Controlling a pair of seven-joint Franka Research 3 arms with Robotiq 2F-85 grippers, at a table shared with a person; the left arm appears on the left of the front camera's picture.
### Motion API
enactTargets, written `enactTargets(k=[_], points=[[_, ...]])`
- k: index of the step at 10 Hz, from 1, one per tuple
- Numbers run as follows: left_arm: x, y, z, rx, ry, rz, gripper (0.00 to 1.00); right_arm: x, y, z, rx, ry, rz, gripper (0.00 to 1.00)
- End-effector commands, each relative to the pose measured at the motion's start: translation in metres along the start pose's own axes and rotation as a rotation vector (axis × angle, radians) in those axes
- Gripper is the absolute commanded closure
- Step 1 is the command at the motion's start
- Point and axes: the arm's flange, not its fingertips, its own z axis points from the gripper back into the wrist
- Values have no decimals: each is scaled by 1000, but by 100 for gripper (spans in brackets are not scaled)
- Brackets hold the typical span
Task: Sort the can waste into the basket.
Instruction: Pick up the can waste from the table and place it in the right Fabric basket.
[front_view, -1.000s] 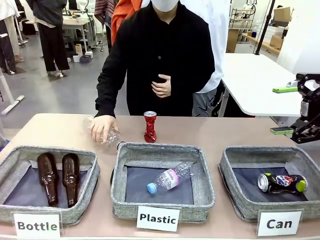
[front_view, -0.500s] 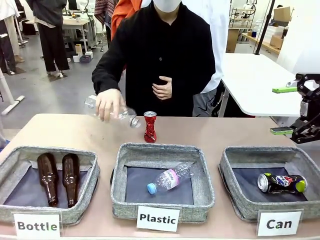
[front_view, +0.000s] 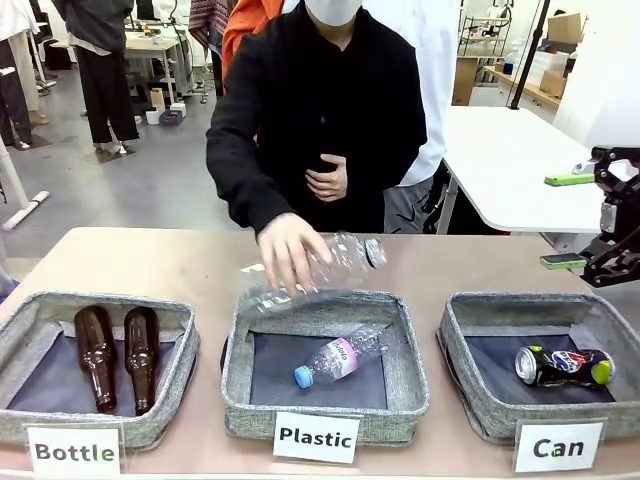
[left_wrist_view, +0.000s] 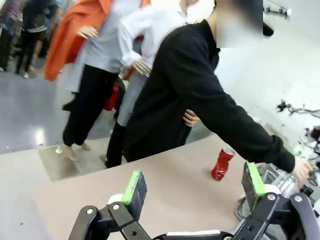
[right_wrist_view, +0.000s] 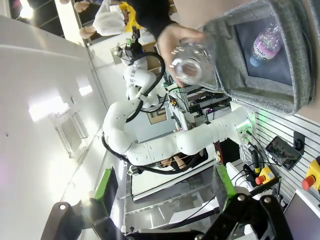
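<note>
Inside the Can basket (front_view: 520, 303), dark can (front_view: 565, 365) is seen lying on its side, long axis across the floor, silver top twd the Plastic bin (front_view: 412, 360); one pc is judged sorted.

Just above the Can basket's far right corner, right gripper (front_view: 568, 220) is held w/ green pads spread wide, nothing between. Same spread is seen in right wrist view (right_wrist_view: 165, 187).

Well left of the Can basket, red can (left_wrist_view: 222, 164) is stood upright on the bare tabletop (front_view: 130, 260) at the person's side, long axis vertical, crushed at the waist. Left gripper (left_wrist_view: 194, 186) is pointed across the table twd it, jaws wide apart, empty. The can is seen ahead & off to one side of its fingers, not between them.

Which arm is nearer can't be told for sure. Left is judged better placed, since the Plastic bin lies btwn the Can basket and the red can.

Over the Plastic bin's far rim, left of the Can basket, the person's hand (front_view: 285, 250) is held w/ a clear bottle (front_view: 340, 262). That air space is taken, so approach is judged tight.

Surface is seen as flat, smooth, tan; an upright crushed can is judged easy to tip. Room over the Can basket itself is open.
</note>
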Motion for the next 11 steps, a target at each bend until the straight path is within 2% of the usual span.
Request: enactTargets(k=[1,3,4,5,6,7,9,11], points=[[19,-4,-68,-34,147,-1,0,-2,4,0,2,-6,-20,0],[23,-4,-137,73,288,-46,0,-2,4,0,2,-6,-20,0],[31,0,-150,70,314,-49,0,-2,4,0,2,-6,-20,0],[31,5,-146,83,324,-50,0,-2,4,0,2,-6,-20,0],[26,5,-125,37,331,-102,0,-2,4,0,2,-6,-20,0],[20,1,-94,-118,355,-199,0,-2,4,0,2,-6,-20,0],[-11,-12,-35,-303,336,-265,0,-2,4,0,2,-6,-20,0],[-36,-18,8,-307,209,-311,0,-2,4,0,2,-6,-20,0]])
